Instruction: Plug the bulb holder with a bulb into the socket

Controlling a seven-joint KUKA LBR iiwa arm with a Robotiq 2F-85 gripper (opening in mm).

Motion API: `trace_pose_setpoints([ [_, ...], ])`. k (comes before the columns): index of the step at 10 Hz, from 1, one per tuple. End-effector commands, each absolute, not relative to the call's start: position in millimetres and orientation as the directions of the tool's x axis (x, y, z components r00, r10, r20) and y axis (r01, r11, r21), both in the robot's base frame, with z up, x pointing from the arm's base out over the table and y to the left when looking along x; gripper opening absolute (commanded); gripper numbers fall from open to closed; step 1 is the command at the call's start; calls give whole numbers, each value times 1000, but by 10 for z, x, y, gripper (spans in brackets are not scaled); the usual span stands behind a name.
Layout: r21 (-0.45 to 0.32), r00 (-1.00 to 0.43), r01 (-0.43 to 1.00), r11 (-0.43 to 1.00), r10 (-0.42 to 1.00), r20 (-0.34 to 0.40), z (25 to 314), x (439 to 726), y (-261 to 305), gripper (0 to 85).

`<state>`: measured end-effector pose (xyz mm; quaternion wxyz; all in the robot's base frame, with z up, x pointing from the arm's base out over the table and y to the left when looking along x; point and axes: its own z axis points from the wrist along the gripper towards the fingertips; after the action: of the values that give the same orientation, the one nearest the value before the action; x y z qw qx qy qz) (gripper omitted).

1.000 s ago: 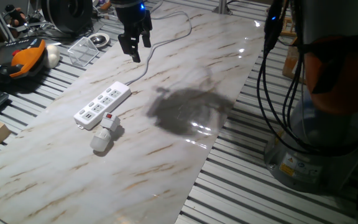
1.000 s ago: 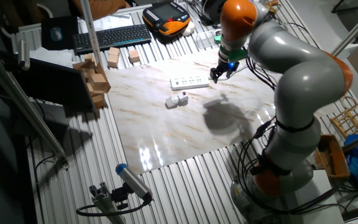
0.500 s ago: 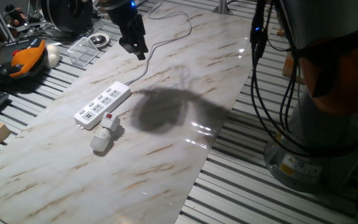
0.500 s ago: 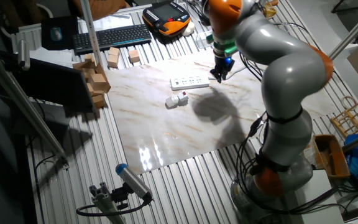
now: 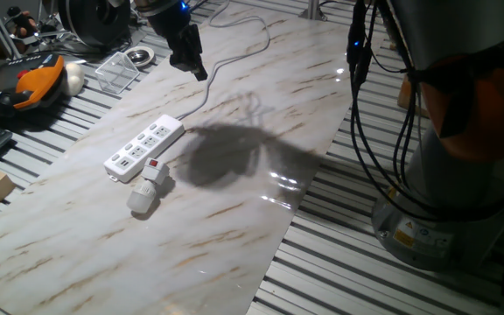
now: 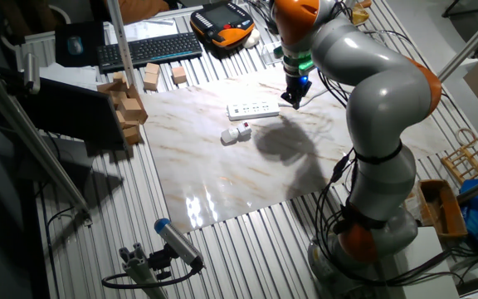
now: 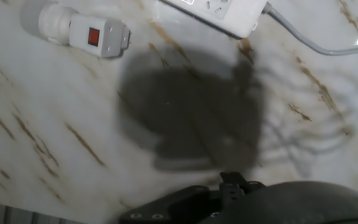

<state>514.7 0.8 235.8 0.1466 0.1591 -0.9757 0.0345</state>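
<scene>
Nothing of the plugging is done yet, as far as these views show. The bulb holder (image 5: 154, 170) lies on its side on the marble desk (image 5: 261, 105), red switch up, with the bulb (image 5: 140, 198) joined to its end, just beside the near end of the socket (image 5: 144, 148) and not inserted in any outlet. The gripper (image 5: 188, 58) hangs above the desk by the strip's cord end, well apart from the holder, and carries nothing; whether its jaws stand open or closed I cannot tell, since they show only as a dark shape. In the hand view the holder sits at the top left and the strip's end at the top, both far from the hand. All 3 steps remain, by my reading: reach the holder, grasp it, and seat it in an outlet. Compared with 1 second ago, the arm has swung leftward and its shadow has slid toward the strip; holder, bulb and strip have not moved.
</scene>
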Motion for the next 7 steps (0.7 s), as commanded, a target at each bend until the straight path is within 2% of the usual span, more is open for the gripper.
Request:
trace_pose_setpoints([
  [1,-16,-900,-337,942,-317,299,2357,5146,12,0],
  [7,-29,-908,-310,950,-286,307,2358,5146,13,0],
])
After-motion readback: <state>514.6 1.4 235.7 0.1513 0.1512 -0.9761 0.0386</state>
